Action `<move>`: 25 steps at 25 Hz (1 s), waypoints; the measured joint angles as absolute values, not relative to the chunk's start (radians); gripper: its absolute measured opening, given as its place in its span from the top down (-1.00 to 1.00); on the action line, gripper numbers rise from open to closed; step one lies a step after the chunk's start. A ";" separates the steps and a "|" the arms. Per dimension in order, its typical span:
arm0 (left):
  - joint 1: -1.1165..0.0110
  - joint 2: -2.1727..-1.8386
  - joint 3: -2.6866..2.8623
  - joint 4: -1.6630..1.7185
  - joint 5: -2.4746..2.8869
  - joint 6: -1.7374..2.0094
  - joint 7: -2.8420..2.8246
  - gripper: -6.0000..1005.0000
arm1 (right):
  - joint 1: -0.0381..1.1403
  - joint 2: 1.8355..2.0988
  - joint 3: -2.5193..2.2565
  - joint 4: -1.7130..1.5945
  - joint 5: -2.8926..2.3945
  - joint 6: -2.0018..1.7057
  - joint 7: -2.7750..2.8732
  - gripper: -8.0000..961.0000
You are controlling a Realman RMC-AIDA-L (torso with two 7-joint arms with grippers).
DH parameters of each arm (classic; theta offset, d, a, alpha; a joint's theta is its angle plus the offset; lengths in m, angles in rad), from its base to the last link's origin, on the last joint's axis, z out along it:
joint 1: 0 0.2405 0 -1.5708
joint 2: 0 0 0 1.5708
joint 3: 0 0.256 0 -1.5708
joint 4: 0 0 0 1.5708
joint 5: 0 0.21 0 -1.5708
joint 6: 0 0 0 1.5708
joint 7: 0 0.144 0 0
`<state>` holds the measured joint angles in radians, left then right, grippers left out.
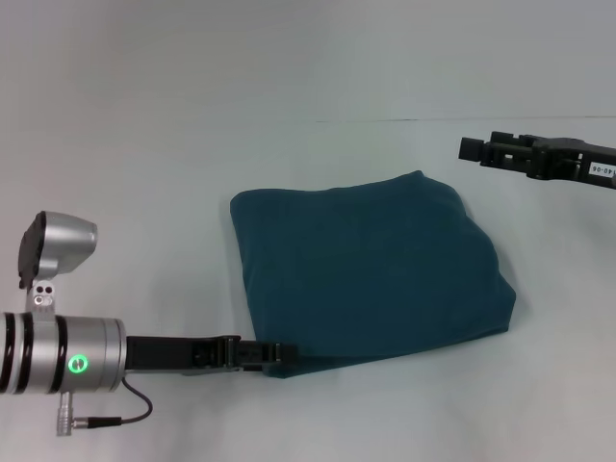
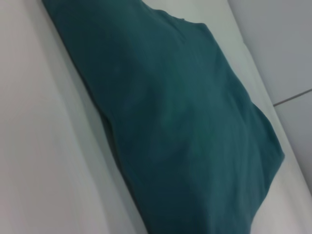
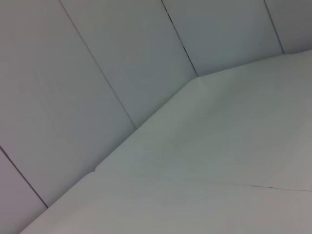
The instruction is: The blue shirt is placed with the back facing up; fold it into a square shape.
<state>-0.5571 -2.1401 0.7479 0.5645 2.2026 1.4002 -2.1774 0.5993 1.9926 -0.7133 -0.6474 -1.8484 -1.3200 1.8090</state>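
The left gripper point(image 1: 285, 352) is seen low on the white table point(image 1: 144, 173), its tips touching the near-left corner of the blue shirt point(image 1: 371, 274); whether anything is pinched cannot be told. The shirt is laid folded into a rough square, smooth and plain, between the grippers. The right gripper point(image 1: 472, 149) is held apart beyond the shirt's far-right corner, its jaws wide open.

The tips of the left pincer point(image 1: 274, 353) are lost against the near edge of the blue shirt point(image 1: 371, 279) in the head view, so it cannot be told whether cloth is gripped or whether the jaws are apart. The right pincer point(image 1: 474, 149) is seen side-on, its arm cut off by the picture's right edge, and its jaws are wide open. In the left wrist view the shirt is cropped at two edges and blurred. The folds beneath the shirt's top layer are hidden throughout.
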 joint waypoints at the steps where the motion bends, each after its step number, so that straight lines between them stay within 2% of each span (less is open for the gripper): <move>1: -0.557 -2.140 0.749 0.565 2.203 1.395 -2.179 -0.54 | 0.598 1.992 -0.713 -0.647 -1.847 -1.320 1.809 -0.77; 25: -0.566 -2.134 0.746 0.566 2.196 1.379 -2.239 -0.54 | 0.594 1.993 -0.712 -0.647 -1.845 -1.317 1.807 -0.77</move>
